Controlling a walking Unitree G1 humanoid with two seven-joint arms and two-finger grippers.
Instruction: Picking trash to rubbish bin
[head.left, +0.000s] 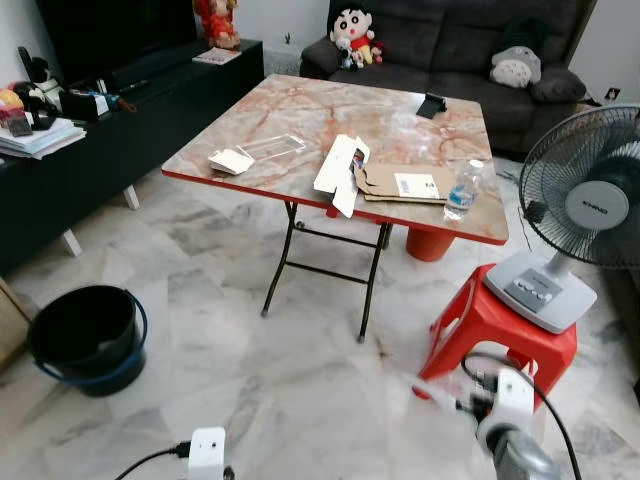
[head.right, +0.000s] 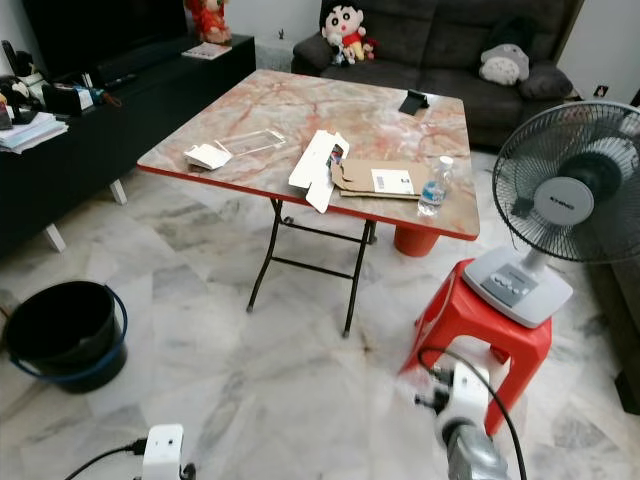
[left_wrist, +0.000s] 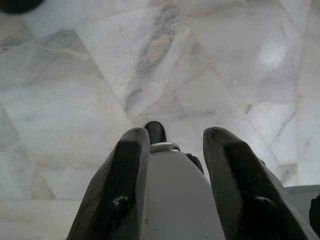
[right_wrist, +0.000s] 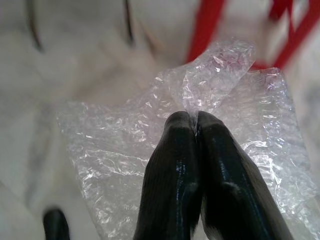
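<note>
I have the right pincer (right_wrist: 195, 125) clamped on a crumpled sheet of bubble wrap (right_wrist: 125, 150), which spreads out past and around the fingertips with no clear long axis. It hangs low beside the red stool (head.left: 490, 330). The left pincer (left_wrist: 172, 145) stands apart over the marble floor (left_wrist: 75, 75). The fan (head.left: 590, 190) reads "KHIND". The black bucket (head.left: 85, 335) sits well to my left.

A folding table (head.left: 300, 110) with a red edge stands on the shiny marble floor (head.left: 250, 370). A dark sofa (head.left: 450, 45) sits behind it.
</note>
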